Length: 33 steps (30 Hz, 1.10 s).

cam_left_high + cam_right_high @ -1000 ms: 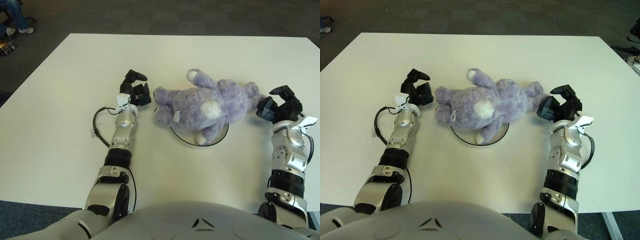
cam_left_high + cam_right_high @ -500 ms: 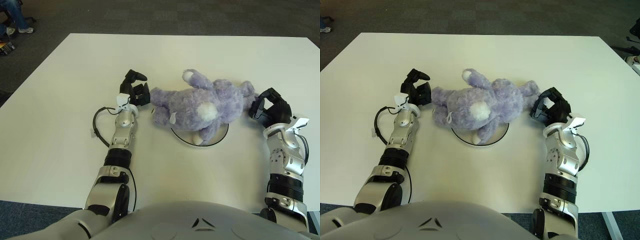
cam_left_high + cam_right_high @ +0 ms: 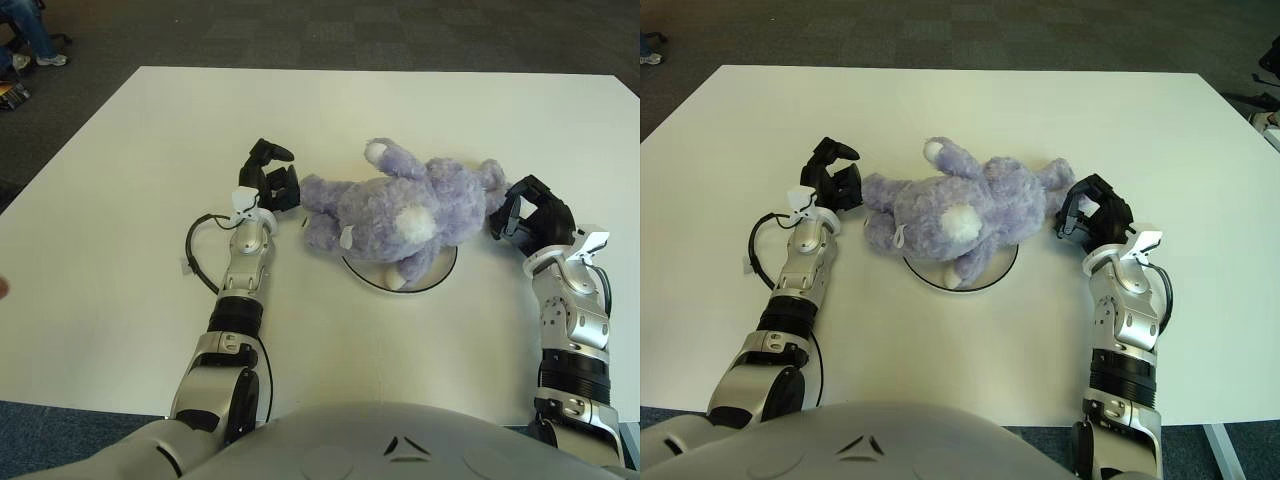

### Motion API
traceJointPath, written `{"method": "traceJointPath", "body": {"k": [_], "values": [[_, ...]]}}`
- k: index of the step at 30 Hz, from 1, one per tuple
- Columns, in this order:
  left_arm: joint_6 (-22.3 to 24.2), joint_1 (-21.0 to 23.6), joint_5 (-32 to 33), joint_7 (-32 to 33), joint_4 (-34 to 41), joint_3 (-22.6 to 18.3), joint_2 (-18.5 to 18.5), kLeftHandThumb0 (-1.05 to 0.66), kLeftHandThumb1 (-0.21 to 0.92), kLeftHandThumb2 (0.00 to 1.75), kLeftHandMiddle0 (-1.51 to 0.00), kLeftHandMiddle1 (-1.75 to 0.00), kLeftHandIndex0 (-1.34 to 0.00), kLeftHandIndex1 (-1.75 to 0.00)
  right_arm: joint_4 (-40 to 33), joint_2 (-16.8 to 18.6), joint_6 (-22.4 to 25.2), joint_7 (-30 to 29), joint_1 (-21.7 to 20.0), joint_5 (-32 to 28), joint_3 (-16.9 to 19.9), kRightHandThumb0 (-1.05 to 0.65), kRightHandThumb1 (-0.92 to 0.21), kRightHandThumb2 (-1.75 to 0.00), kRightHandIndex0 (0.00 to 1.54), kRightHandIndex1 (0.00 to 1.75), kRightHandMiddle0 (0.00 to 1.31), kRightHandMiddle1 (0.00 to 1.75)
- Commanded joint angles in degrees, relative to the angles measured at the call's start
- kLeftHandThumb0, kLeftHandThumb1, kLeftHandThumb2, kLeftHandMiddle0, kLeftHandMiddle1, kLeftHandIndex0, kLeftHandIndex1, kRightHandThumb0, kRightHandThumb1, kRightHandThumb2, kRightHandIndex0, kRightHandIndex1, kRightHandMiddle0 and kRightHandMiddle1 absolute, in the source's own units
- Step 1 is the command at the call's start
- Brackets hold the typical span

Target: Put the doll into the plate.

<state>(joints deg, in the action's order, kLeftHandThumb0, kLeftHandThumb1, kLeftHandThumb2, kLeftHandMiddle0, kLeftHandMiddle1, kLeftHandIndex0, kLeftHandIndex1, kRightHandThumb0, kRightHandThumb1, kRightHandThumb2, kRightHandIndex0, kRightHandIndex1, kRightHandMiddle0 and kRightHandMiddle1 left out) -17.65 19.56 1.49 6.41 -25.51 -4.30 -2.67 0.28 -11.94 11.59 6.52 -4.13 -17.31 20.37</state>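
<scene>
Doll: the purple plush doll (image 3: pixel 400 205) lay on its side across the plate, its body spanning well past the rim on both ends, one end reaching toward each hand.
Why so placed: it looked cradled between the two hands, a hold suited to a soft, wide toy that one hand could not steady.
Plate: the white plate (image 3: pixel 440 278) sat on the table under the doll's middle; only its near rim showed, and it held nothing but the doll.
Left hand: the left hand (image 3: pixel 272 186) stood just beside the doll's left end, fingers loosely spread and clasping nothing; whether they touched the plush could not be told.
Right hand: the right hand (image 3: pixel 528 210) was at the doll's right end, fingers curved toward it; whether they pinched the plush or only pressed against it could not be told.
Table: the white table (image 3: pixel 120 180) carried a black cable (image 3: pixel 198 250) looped beside the left forearm.
Progress: the doll appeared largely in place, overhanging the rim; letting go seemed the remaining step.
</scene>
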Motion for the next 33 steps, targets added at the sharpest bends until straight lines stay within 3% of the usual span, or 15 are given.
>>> {"method": "traceJointPath", "body": {"k": [1, 18, 33], "values": [[0.1, -2.1, 0.0, -0.8, -1.2, 0.1, 0.1, -0.46, 0.38, 1.23, -1.16, -1.75, -0.56, -1.75, 0.8, 0.1, 0.8, 0.1, 1.6, 0.6, -0.8, -0.47, -0.35, -1.27, 1.3, 1.75, 0.59, 1.75], [0.7, -2.1, 0.9, -2.5, -1.2, -0.1, 0.1, -0.45, 0.41, 1.2, -1.13, -1.75, -0.54, -1.75, 2.9, -1.9, 4.1, -1.8, 1.7, 5.3, -4.3, -0.47, -0.36, -1.26, 1.29, 1.75, 0.58, 1.75], [0.9, -2.2, 1.0, -3.0, -1.0, -0.4, 0.0, -0.45, 0.41, 1.2, -1.13, -1.75, -0.54, -1.75, 5.4, -1.0, 4.7, -8.3, -0.1, 8.3, -3.6, -0.45, -0.4, -1.21, 1.24, 1.75, 0.55, 1.75]]}}
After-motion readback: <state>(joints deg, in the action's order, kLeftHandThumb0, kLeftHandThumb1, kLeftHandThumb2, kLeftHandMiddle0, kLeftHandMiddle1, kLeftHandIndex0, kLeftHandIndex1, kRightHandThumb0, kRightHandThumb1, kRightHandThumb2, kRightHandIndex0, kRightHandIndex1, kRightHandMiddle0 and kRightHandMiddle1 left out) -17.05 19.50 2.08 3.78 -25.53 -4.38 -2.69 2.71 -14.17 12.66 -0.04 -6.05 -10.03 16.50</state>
